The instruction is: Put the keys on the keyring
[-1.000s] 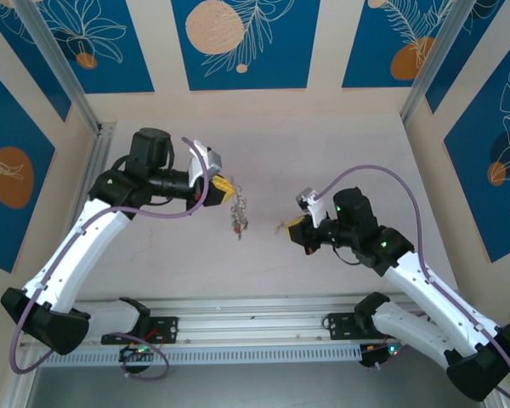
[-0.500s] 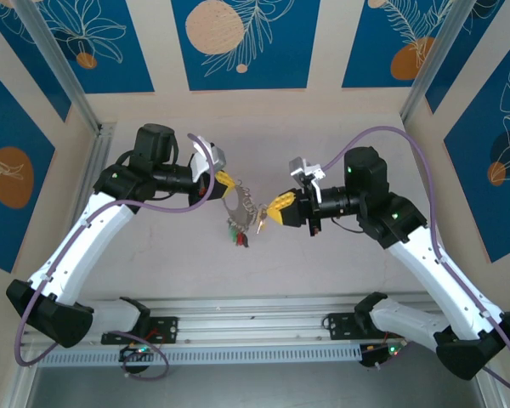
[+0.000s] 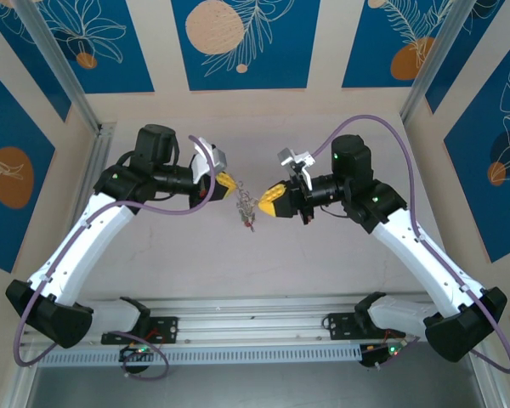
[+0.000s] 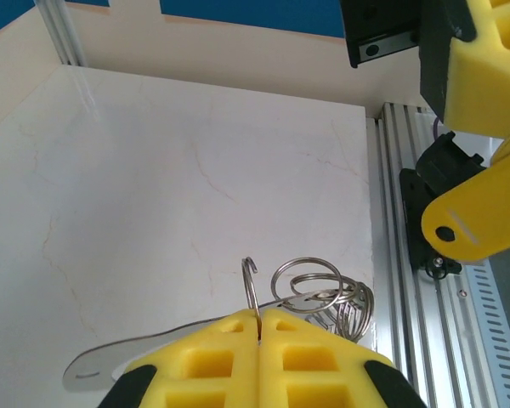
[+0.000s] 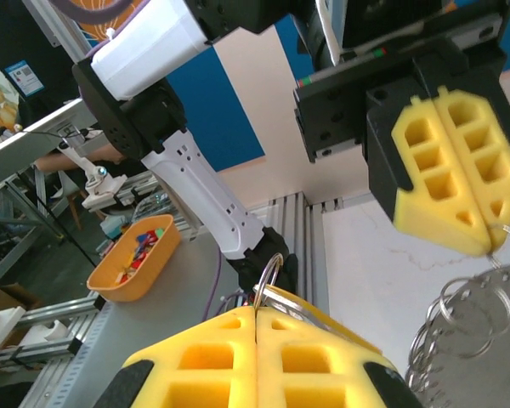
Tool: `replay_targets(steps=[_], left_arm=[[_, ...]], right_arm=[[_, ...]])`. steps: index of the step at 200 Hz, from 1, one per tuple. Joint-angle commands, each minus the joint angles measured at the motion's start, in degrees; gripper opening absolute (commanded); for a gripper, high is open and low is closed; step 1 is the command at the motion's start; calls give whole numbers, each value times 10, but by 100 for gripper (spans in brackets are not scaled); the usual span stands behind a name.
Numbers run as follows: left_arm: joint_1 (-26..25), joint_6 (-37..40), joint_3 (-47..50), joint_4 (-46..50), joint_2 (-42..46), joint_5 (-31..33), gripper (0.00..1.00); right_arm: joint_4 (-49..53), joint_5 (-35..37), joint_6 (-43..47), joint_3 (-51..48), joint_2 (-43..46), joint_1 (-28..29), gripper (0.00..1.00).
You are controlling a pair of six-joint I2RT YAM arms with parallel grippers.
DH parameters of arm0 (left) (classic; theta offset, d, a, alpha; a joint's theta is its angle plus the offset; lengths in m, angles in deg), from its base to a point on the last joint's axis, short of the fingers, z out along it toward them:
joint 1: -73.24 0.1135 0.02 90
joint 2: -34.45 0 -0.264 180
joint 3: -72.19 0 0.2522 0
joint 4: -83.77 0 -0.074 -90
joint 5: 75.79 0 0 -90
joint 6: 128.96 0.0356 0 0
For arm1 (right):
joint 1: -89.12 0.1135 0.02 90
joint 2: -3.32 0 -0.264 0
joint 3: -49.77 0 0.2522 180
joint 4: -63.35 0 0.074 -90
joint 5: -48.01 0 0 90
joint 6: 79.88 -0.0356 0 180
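Two grippers faced each other tip to tip above the middle of the pale table. On the left, the left gripper had its yellow pads pressed flat together. They pinched the keyring, whose hooked wire end stuck up from the seam between them. Just past its tip the keys hung in a loose silvery bunch of rings and blades, with a red tag lowest. To the right, the right gripper was likewise clenched, nipping a thin ring that rose between its pads, close beside the bunch.
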Motion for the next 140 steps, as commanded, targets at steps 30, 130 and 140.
replay_targets(steps=[30, 130, 140], left_arm=[[-10, 12, -8, -5, 21, -35, 0], [-26, 21, -8, 9, 23, -27, 0], [-28, 22, -8, 9, 23, -25, 0]], right_arm=[[-77, 4, -51, -26, -26, 8, 0], [-74, 20, -64, -7, -63, -2, 0], [-65, 24, -62, -4, -64, -3, 0]])
